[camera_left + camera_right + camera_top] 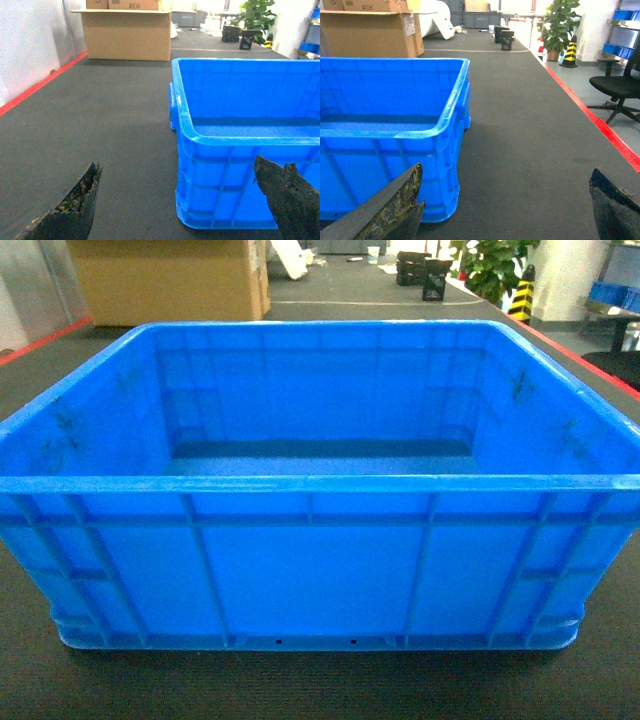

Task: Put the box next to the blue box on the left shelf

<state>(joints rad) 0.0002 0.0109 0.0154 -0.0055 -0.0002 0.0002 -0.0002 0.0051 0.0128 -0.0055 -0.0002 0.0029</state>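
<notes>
Dark floor (320, 685) around box (310, 570)

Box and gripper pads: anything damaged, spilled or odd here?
The box sits upright, empty and intact, with only dark scuffs on its inner side walls. The gripper fingers look worn: their pads are crumbled and flaking, likewise in the right wrist view. Nothing spilled.

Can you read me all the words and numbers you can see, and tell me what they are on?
"#3H" on the cardboard box, left wrist view.
"#CH", or close to it, on the same cardboard box, right wrist view; too blurred to be sure.
The blue box shows only dark scuffs, no readable text.
The striped cone has stripes only, no words.
</notes>
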